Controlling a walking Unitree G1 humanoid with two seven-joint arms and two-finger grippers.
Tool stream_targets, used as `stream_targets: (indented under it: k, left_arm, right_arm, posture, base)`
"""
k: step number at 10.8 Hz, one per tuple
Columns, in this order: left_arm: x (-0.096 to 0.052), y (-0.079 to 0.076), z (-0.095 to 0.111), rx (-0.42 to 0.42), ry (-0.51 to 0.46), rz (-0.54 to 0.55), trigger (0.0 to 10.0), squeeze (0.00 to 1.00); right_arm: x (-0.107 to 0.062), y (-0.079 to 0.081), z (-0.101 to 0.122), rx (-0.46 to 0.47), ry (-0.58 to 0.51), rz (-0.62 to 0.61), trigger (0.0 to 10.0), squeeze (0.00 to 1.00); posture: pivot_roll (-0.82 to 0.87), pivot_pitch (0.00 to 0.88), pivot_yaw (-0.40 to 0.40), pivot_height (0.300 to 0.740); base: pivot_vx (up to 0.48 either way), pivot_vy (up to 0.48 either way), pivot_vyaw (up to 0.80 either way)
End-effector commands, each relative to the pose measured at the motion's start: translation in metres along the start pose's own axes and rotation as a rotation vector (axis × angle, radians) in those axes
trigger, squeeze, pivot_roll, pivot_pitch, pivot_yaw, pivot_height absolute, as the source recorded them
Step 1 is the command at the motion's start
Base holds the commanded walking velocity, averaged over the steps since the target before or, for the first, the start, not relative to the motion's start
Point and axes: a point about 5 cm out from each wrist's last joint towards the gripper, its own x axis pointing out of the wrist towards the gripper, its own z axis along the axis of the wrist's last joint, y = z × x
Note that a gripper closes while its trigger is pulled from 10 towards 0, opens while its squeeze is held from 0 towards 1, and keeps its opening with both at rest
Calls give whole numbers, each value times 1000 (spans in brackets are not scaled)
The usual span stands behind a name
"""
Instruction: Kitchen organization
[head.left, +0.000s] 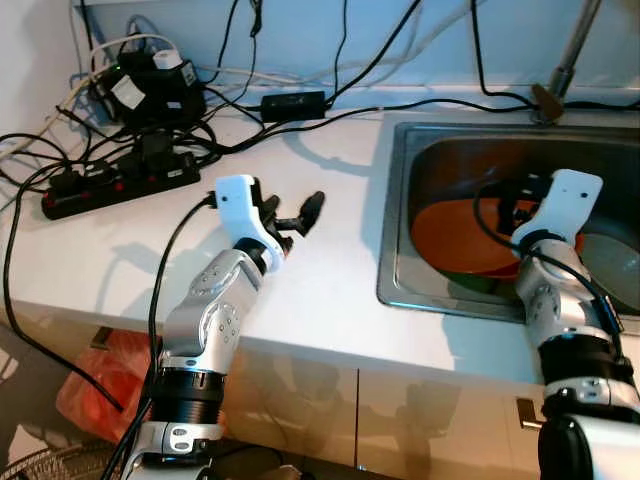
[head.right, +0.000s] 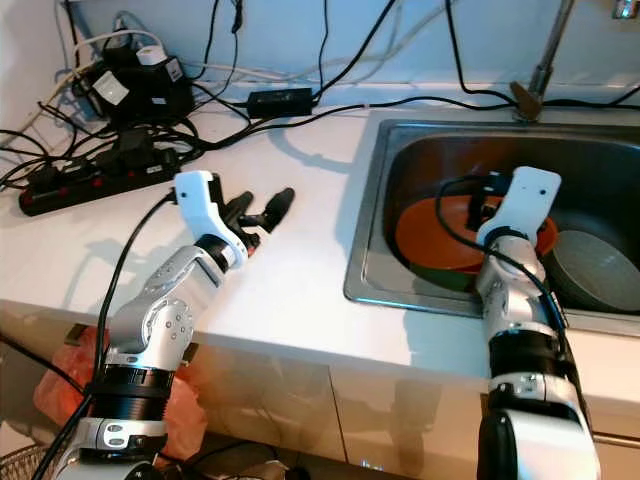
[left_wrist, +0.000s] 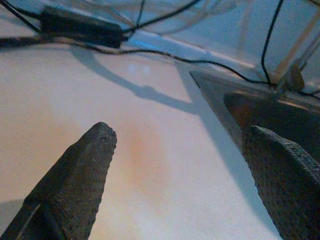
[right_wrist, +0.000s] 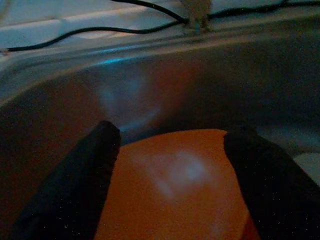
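I had the left gripper (head.left: 300, 215) held over the white countertop (head.left: 320, 270), just left of the sink (head.left: 400, 200). Its two black fingers (left_wrist: 75, 185) stood apart with nothing between them; the left wrist view showed bare counter in the gap and the sink corner beyond.

I had the right gripper (right_wrist: 170, 165) lowered inside the steel sink. Its fingers (right_wrist: 75, 185) were spread apart, one to either side of the orange plate (right_wrist: 175, 190), above its surface. I could not tell whether the fingertips touched the plate.

The orange plate (head.right: 440, 235) lay in the left half of the sink basin, resting on something green (head.right: 435, 272) whose edge showed beneath its near rim. A grey round dish (head.right: 590, 265) sat just beside the plate, toward the right of the basin.

At the back of the sink the faucet stem (head.left: 570, 55) rose from the rim. On the counter's far left a black power strip (head.left: 115, 185) lay among tangled black cables, with a black adapter brick (head.left: 293, 102) near the wall. An orange bag (head.left: 95, 385) showed below the counter edge on the left.
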Motion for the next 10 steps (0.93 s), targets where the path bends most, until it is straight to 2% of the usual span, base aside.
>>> stream_targets:
  k: [1,4,5,7,8,9,10]
  left_arm:
    - [-2,6,1,50,-15,40,10000,0]
    - [-1,9,6,173,-65,84,10000,0]
    - [-3,13,13,267,-123,138,10000,0]
    - [-6,21,19,355,-174,226,10000,0]
    - [-9,24,18,363,-178,237,10000,0]
    - [-9,23,17,384,-188,231,10000,0]
    - [-7,19,16,375,-190,213,10000,0]
  right_arm:
    - [-4,9,4,-31,-32,38,10000,1000]
    - [-12,20,20,-48,-133,65,10000,1000]
    - [-19,25,26,-29,-184,87,10000,1000]
    - [-31,31,25,-8,-224,118,10000,1000]
    - [-44,39,23,-5,-257,148,10000,824]
    - [-51,45,24,-5,-272,167,10000,0]
    - [-60,51,26,-10,-300,183,10000,0]
  posture:
    - [96,32,126,740]
    - [92,35,118,740]
    - [92,34,115,740]
    - [89,31,117,740]
    - [85,30,121,740]
    - [81,28,124,740]
    - [79,25,126,740]
  base:
    - [0,0,0]
    - [0,0,0]
    - [0,0,0]
    - [0,0,0]
    - [0,0,0]
    - [0,0,0]
    - [0,0,0]
